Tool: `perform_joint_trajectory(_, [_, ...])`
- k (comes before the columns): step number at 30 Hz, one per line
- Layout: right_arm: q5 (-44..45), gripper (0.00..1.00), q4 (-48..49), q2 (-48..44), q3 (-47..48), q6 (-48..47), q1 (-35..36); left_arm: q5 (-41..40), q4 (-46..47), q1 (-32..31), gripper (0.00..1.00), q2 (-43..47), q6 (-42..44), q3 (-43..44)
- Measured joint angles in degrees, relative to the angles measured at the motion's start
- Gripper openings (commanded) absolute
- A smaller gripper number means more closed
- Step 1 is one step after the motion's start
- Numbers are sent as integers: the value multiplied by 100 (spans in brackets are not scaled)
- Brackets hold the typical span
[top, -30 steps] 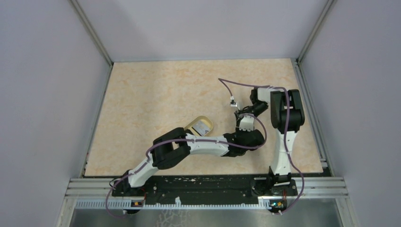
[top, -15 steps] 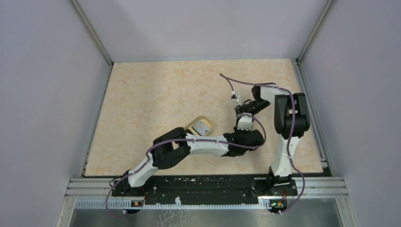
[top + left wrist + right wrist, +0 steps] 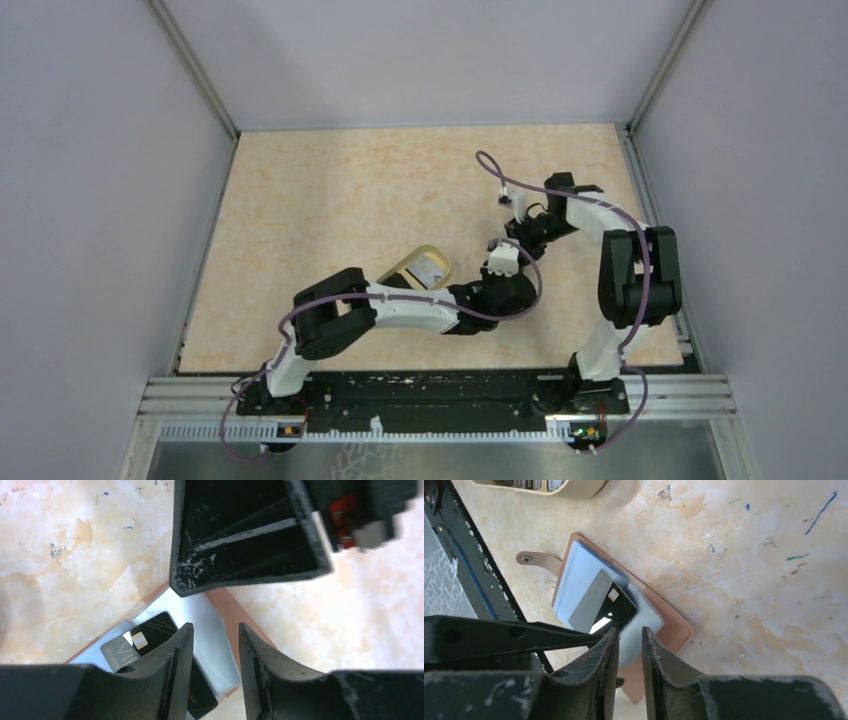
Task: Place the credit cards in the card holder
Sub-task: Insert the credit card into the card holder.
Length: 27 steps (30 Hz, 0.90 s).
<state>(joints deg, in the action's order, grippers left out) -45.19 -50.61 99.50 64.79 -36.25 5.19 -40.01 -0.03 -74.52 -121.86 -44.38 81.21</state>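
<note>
on the beige marbled table [image 3: 330, 190], flecked with blue and green pen marks [image 3: 821, 512], an oval tan-rimmed dish [image 3: 408, 262] sits just left of where the two arms meet, with a few black and white credit cards [image 3: 430, 270] lying in it. seen from above, both claws crowd over the same spot and hide what lies under them. from the right wrist, a black bar of the left gripper [image 3: 214, 635] crosses the near left corner of the wallet; from the left wrist, a scuffed black finger of the right gripper [image 3: 629, 632] covers its far end. the small flat reddish-brown leather card holder [image 3: 674, 630] lies open on the table between the dish and the right arm, light blue inside up, its little tab [image 3: 531, 559] sticking out to one side. a black card [image 3: 611, 607] with a small gold chip sits at a slant, partly tucked in the blue pocket. the left gripper's fingers stand apart over the blue lining, nothing between them. the right gripper's fingers are a narrow slit apart; whether they nip the pocket's edge cannot be told.
</note>
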Motion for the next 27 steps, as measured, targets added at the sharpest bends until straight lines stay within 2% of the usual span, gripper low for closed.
perform_joint_trajectory(9, [59,10,511,-315,-356,155,-15,568,1307,2,51,1023,686,-990])
perform_joint_trajectory(15, [299,0,791,-616,-739,186,144,1051,1980,2,48,1615,1128,-1895])
perform_joint_trajectory(22, [1003,0,1123,-754,-1202,201,503,1259,2006,4,42,2354,1178,-3053])
perform_joint_trajectory(27, [1738,0,1392,-1045,-1646,302,931,1250,1416,22,39,2459,745,-3189])
